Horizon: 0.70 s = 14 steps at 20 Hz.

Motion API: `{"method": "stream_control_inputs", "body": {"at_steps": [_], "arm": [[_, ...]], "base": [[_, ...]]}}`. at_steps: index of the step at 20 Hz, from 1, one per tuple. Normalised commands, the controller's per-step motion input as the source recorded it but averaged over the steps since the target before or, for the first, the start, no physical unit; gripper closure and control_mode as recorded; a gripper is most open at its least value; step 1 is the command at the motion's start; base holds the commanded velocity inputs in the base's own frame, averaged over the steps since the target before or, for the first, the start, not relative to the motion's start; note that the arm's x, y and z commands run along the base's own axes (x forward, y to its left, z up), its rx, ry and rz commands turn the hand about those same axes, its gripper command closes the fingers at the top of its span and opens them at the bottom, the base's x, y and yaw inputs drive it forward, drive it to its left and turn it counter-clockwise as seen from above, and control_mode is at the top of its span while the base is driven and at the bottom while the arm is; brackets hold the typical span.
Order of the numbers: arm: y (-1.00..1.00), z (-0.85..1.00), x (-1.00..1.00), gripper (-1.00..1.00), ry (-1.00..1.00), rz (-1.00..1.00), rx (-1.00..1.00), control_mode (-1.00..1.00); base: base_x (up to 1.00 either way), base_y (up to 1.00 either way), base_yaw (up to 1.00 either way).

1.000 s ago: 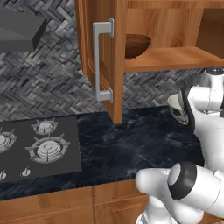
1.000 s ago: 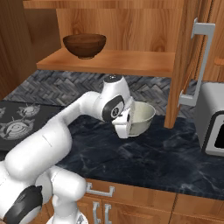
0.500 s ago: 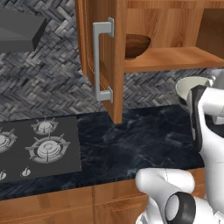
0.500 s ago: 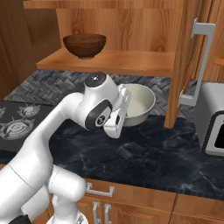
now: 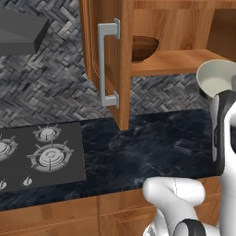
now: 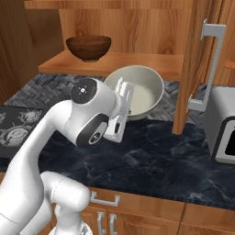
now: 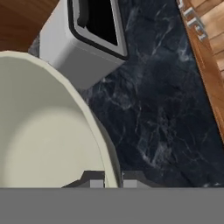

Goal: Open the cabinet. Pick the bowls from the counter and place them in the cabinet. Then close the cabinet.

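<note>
The tool is clamped on the rim of the cream bowl, carried tilted above the bench just below the open cabinet's shelf; rigid, smooth and likely breakable ceramic, it looks best held by its rim.

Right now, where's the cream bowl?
The cream bowl is held in the gripper above the counter, just below the cabinet shelf, right of the wooden bowl.
</note>
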Motion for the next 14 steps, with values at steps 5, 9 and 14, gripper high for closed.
{"method": "stream_control_inputs", "body": {"at_steps": [5,9,14], "arm": [[0.10,0.63,-0.05,1.00,-0.21,0.00,0.00,-1.00],[0.16,0.55,0.06,1.00,-0.15,0.00,0.00,-1.00],[0.11,0.43,0.20,1.00,-0.08,0.00,0.00,-1.00]], "base": [[0.00,0.00,0.00],[0.00,0.00,0.00],[0.00,0.00,0.00]]}}
